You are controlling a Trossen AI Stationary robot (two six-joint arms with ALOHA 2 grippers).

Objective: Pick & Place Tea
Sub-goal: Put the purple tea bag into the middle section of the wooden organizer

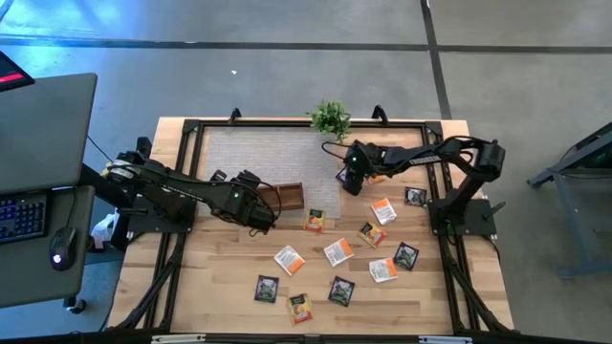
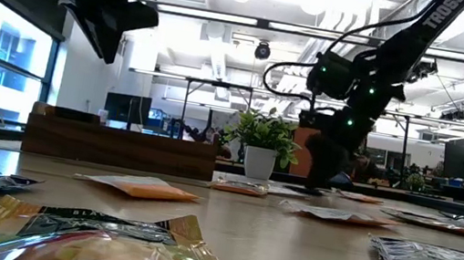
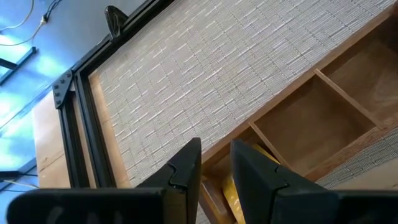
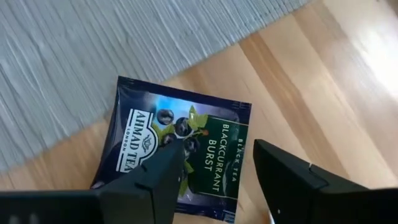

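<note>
Blackcurrant tea sachet [image 4: 177,151] is seen flat on the table [image 4: 323,74], directly beneath the open right claw [image 4: 214,177]; the left claw [image 3: 214,171], seemingly empty, is held parted over the tray [image 3: 323,112].

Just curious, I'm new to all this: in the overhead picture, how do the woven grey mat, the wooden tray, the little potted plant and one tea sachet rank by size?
1. Woven grey mat
2. Wooden tray
3. Potted plant
4. Tea sachet

Plant and tray look fairly close; the left gripper hides part of the tray.
</note>
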